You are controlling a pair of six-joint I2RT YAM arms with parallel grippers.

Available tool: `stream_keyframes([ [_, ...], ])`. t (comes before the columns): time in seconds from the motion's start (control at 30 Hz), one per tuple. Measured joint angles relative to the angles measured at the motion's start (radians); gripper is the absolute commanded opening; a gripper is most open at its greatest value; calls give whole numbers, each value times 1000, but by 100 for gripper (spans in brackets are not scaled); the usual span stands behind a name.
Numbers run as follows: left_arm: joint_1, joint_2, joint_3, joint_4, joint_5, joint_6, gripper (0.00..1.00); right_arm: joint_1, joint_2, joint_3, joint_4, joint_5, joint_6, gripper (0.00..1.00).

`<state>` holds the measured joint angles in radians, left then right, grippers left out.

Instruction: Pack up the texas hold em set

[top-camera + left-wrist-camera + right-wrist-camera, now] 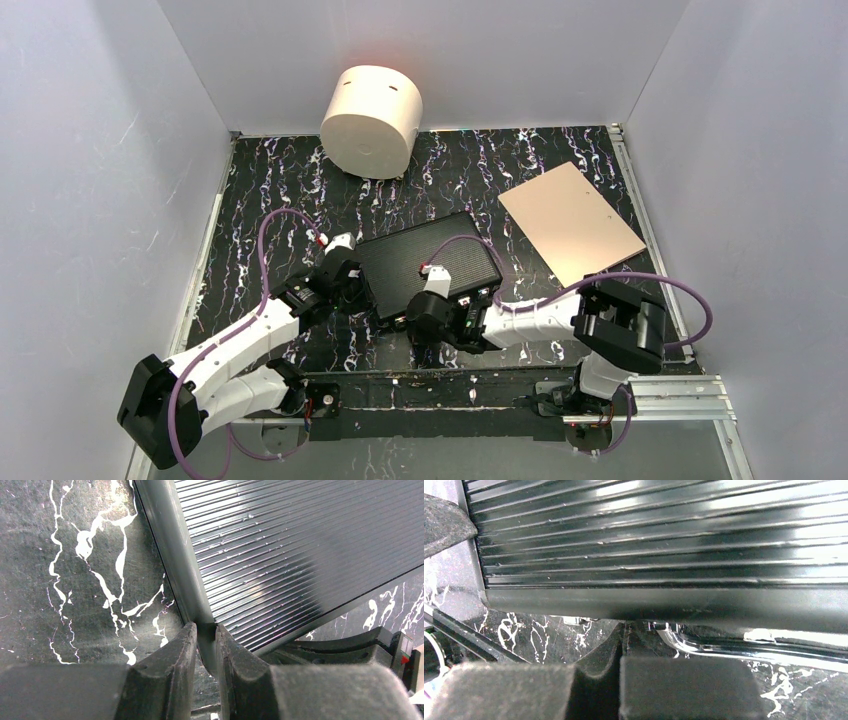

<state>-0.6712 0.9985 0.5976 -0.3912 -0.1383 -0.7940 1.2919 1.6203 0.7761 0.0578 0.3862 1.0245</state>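
Observation:
The black ribbed briefcase (430,262) lies closed and flat in the middle of the dark marbled table. Chips, cards, button and dice are out of view. My left gripper (356,284) is at the case's near left corner. In the left wrist view its fingers (182,650) pinch the corner rim of the briefcase (300,555), midpoint (206,630). My right gripper (441,298) is at the case's front edge. In the right wrist view it (623,635) is shut and empty, tips under the lid edge of the briefcase (649,540), just left of the metal handle (744,647).
A cream cylinder (370,120) lies on its side at the back wall. A tan flat board (570,222) lies to the right of the case. White walls enclose the table on three sides.

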Motion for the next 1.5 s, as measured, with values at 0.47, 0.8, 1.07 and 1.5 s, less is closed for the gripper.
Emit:
stream_keyframes([
  [0.47,0,-26,186,-205,-80,86,46,3,-276,39,-192,111,3,25],
  [0.8,0,-162,537,-325,-200,233,98,5,-626,423,-980,411,95,73],
  [1.07,0,-197,806,-437,-378,326,98,4,-767,798,-1121,606,-232,93],
  [1.5,0,-187,1205,-471,-583,464,98,5,-773,919,-867,708,-776,98],
])
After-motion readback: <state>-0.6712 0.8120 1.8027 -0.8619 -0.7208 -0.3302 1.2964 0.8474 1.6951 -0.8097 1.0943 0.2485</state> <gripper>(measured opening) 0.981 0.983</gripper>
